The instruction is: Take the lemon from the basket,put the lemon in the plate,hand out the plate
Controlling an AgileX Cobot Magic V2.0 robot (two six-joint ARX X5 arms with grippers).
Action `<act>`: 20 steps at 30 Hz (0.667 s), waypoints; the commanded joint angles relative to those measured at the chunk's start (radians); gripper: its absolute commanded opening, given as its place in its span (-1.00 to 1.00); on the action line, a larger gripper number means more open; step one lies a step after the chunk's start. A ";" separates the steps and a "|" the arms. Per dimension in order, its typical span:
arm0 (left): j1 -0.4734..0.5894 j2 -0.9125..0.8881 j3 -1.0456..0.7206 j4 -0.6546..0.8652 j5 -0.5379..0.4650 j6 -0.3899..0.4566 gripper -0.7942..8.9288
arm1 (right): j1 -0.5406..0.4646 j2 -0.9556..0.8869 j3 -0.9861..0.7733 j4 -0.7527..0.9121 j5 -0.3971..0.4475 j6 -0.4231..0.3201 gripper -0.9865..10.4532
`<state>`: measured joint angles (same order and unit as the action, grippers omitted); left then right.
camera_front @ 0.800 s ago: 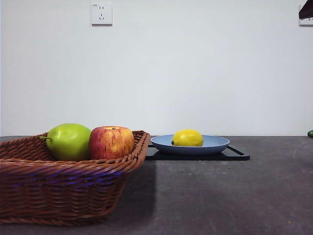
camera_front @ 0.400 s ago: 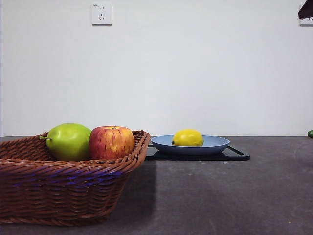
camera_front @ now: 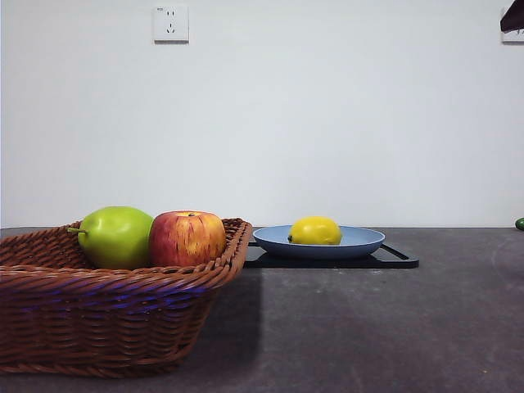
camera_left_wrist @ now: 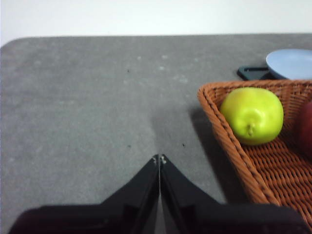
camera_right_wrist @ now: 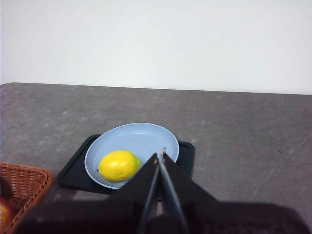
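One lemon (camera_front: 315, 231) sits on plate (camera_front: 360, 242); both grippers closed, idle.

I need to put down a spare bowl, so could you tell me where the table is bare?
Bare grey table lies in front of the black tray, right of the basket. Crowded: basket holds a green fruit and an apple; plate holds the lemon.

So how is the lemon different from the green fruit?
The lemon is bright yellow; the green fruit is light green. The lemon lies on the blue plate, while the green fruit sits in the basket beside the apple. The lemon looks smaller. Both are smooth and rounded.
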<state>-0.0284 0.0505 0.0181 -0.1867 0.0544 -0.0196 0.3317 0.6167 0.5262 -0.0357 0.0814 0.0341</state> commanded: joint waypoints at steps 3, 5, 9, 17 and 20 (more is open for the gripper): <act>0.009 -0.049 -0.001 0.015 0.003 -0.023 -0.82 | 0.002 0.004 0.009 0.008 0.003 0.009 -0.82; 0.009 -0.049 -0.001 0.029 0.001 -0.023 -0.82 | 0.003 0.004 0.009 0.006 0.003 0.009 -0.82; 0.009 -0.049 -0.001 0.040 0.000 -0.023 -0.82 | 0.002 0.004 0.008 0.005 0.003 0.009 -0.82; 0.009 -0.049 -0.001 0.038 0.000 -0.023 -0.82 | 0.002 0.004 0.008 0.005 0.003 0.009 -0.82; 0.009 -0.049 -0.001 0.038 0.000 -0.023 -0.82 | 0.002 0.004 0.008 0.005 0.003 0.009 -0.82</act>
<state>-0.0219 0.0044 0.0181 -0.1558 0.0551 -0.0353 0.3317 0.6163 0.5262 -0.0364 0.0814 0.0345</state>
